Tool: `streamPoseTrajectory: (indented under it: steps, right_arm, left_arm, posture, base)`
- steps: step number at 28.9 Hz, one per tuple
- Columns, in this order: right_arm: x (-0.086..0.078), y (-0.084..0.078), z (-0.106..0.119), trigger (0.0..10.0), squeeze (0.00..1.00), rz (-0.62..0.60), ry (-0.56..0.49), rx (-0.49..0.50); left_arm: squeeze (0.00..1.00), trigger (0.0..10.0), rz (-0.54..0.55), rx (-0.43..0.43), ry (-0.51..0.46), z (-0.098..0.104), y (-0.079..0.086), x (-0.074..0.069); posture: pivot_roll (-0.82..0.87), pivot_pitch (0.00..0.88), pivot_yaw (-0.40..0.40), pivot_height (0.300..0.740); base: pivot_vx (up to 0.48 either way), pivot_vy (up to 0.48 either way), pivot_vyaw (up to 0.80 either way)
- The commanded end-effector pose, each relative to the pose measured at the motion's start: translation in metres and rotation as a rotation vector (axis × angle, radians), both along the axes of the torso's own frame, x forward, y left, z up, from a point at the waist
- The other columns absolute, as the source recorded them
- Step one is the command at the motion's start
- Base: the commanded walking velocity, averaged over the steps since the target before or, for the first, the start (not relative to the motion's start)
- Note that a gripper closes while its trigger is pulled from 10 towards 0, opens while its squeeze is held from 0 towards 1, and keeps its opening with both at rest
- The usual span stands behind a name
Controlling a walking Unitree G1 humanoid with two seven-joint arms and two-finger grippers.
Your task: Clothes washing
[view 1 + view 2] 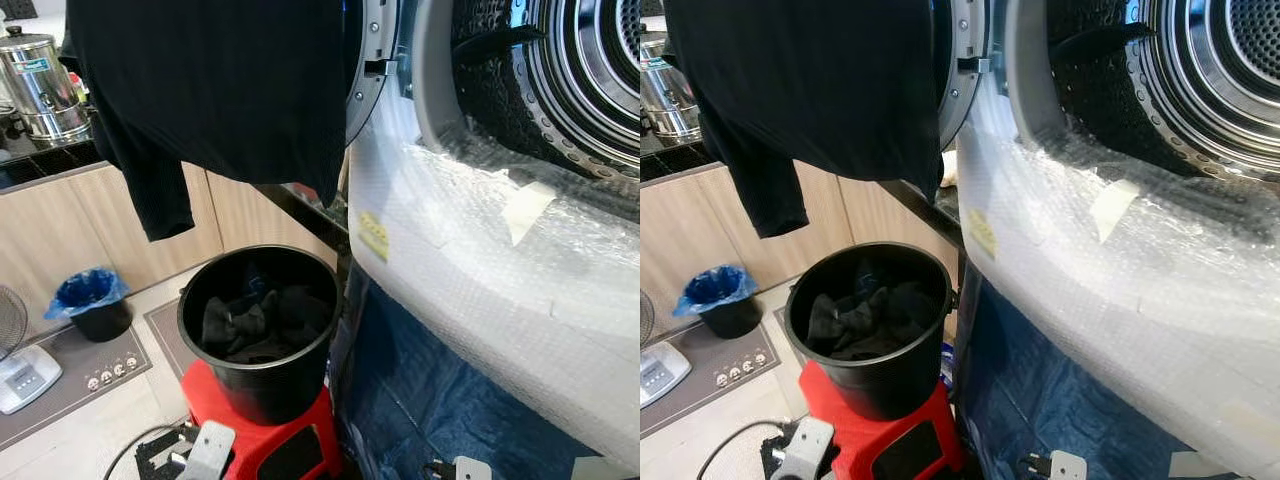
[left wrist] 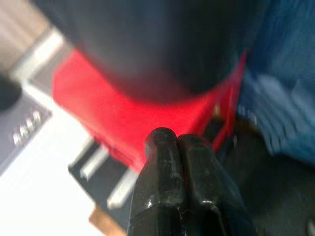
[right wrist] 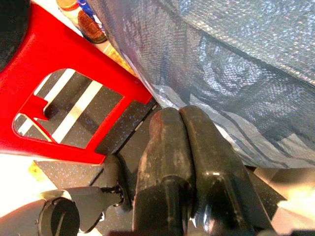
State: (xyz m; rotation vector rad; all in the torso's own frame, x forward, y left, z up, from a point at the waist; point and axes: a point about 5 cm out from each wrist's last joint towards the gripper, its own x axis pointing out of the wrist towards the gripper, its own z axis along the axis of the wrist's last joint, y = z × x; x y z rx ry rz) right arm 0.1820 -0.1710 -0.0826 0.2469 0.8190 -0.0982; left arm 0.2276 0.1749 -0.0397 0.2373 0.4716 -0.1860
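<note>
A black garment (image 1: 215, 90) hangs over the open washing machine door (image 1: 368, 70), above a black bucket (image 1: 260, 335) of dark clothes on a red stool (image 3: 54, 73). Bubble wrap (image 1: 490, 270) covers the machine front. Left gripper (image 2: 177, 140) and right gripper (image 3: 179, 115) hang low, both clenched, empty.

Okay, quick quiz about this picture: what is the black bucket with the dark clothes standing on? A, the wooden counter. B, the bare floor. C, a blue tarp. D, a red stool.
D: the black bucket, with dark clothes inside, stands on the red stool in front of the washing machine.
</note>
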Motion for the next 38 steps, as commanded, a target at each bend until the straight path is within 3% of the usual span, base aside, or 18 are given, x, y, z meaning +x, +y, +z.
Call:
streamPoseTrajectory:
  steps: [1, 2, 3, 11, 15, 19, 23, 25, 29, 35, 37, 38]
  right_arm:
    - [-0.003, 0.001, -0.002, 10.0, 0.0, 0.012, 0.01, -0.004]
    - [-0.003, 0.001, -0.002, 10.0, 0.0, 0.012, 0.01, -0.004]
    - [-0.004, 0.001, -0.002, 10.0, 0.0, 0.014, 0.012, -0.005]
    - [-0.004, 0.001, -0.002, 10.0, 0.0, 0.041, 0.018, -0.016]
    - [-0.005, 0.0, -0.002, 10.0, 0.0, 0.045, 0.016, -0.025]
    - [-0.006, -0.002, -0.003, 10.0, 0.0, 0.048, 0.019, -0.028]
    - [-0.007, -0.002, -0.003, 10.0, 0.0, 0.063, 0.025, -0.033]
    - [-0.005, -0.002, -0.002, 10.0, 0.0, 0.065, 0.021, -0.033]
    - [-0.001, 0.0, 0.0, 10.0, 0.0, 0.065, 0.01, -0.029]
    - [0.0, 0.002, 0.0, 10.0, 0.0, 0.064, 0.011, -0.026]
    - [0.0, 0.002, 0.0, 10.0, 0.0, 0.063, 0.012, -0.026]
    - [0.0, 0.003, -0.001, 10.0, 0.0, 0.062, 0.013, -0.025]
  left_arm:
    - [0.82, 10.0, 0.017, 0.032, -0.056, 0.004, 0.004, -0.003]
    - [0.82, 10.0, 0.02, 0.038, -0.075, 0.006, 0.005, -0.003]
    - [1.0, 10.0, 0.024, 0.053, -0.11, 0.01, 0.006, -0.003]
    - [1.0, 10.0, 0.041, 0.045, -0.189, 0.023, 0.012, -0.009]
    - [1.0, 10.0, 0.121, -0.009, -0.239, 0.036, 0.02, -0.035]
    - [1.0, 10.0, 0.173, -0.015, -0.31, 0.051, 0.021, -0.037]
    - [1.0, 10.0, 0.182, -0.002, -0.399, 0.07, 0.017, -0.03]
    - [1.0, 10.0, 0.16, 0.004, -0.464, 0.088, 0.012, -0.022]
    - [1.0, 10.0, 0.219, -0.016, -0.542, 0.113, 0.022, -0.004]
    - [1.0, 10.0, 0.23, -0.06, -0.554, 0.134, 0.034, 0.034]
    - [1.0, 10.0, 0.236, -0.068, -0.547, 0.135, 0.036, 0.038]
    - [1.0, 10.0, 0.251, -0.083, -0.523, 0.134, 0.041, 0.047]
  posture:
    - [0.01, 0.0, 0.041, 0.74]
    - [0.01, 0.0, 0.04, 0.74]
    - [0.01, 0.0, 0.038, 0.74]
    - [0.03, 0.0, 0.038, 0.74]
    - [0.02, 0.011, 0.04, 0.74]
    - [0.04, 0.021, 0.029, 0.74]
    - [0.06, 0.033, 0.019, 0.74]
    - [0.06, 0.035, 0.02, 0.74]
    - [0.06, 0.04, 0.016, 0.74]
    - [0.07, 0.037, 0.013, 0.74]
    - [0.07, 0.035, 0.012, 0.74]
    - [0.06, 0.027, 0.008, 0.74]
  base:
    - [0.0, 0.0, 0.0]
    - [0.0, 0.0, 0.0]
    - [0.0, 0.0, 0.0]
    - [0.0, 0.0, 0.0]
    - [0.0, 0.0, 0.0]
    - [0.0, 0.0, 0.0]
    - [0.0, 0.0, 0.0]
    - [0.0, 0.0, 0.0]
    - [0.0, 0.0, 0.0]
    - [0.0, 0.0, 0.0]
    - [0.0, 0.0, 0.0]
    - [0.0, 0.0, 0.0]
